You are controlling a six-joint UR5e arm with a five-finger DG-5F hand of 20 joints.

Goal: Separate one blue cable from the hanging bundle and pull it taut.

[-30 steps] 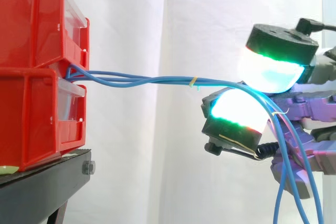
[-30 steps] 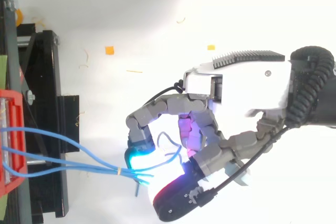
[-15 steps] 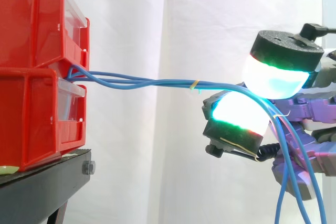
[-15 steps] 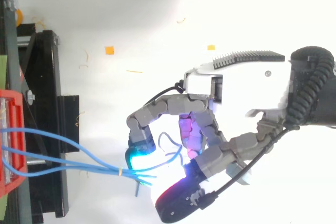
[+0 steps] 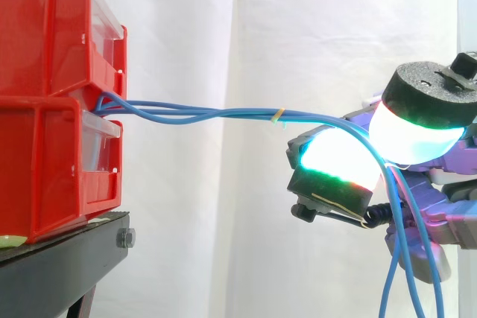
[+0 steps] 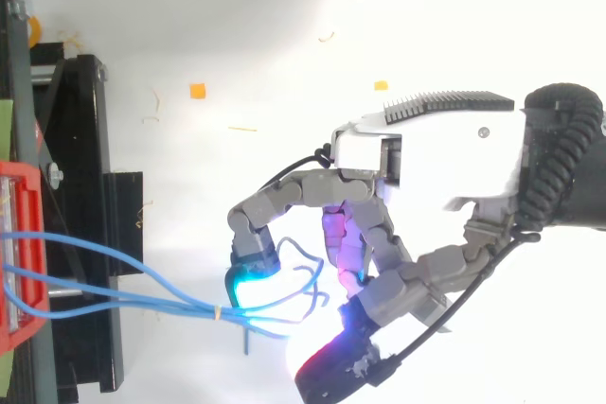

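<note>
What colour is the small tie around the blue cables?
Yellow; the tie around the blue cables shows best in the side view.

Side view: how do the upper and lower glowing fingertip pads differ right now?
The upper glowing fingertip pad has its black back on top, glowing face down; the lower glowing fingertip pad is the reverse, face up. The upper pad sits farther from the red plastic bins; the lower is nearer. The thin blue cables drape over the lower pad and drop below the upper one. Both belong to the hand, with green-edged white glow.

Blue cables [image 5: 201,115] from between stacked red bins [image 5: 45,147], over a pad [image 5: 335,160] of the robot hand [image 5: 447,175], downward.
</note>
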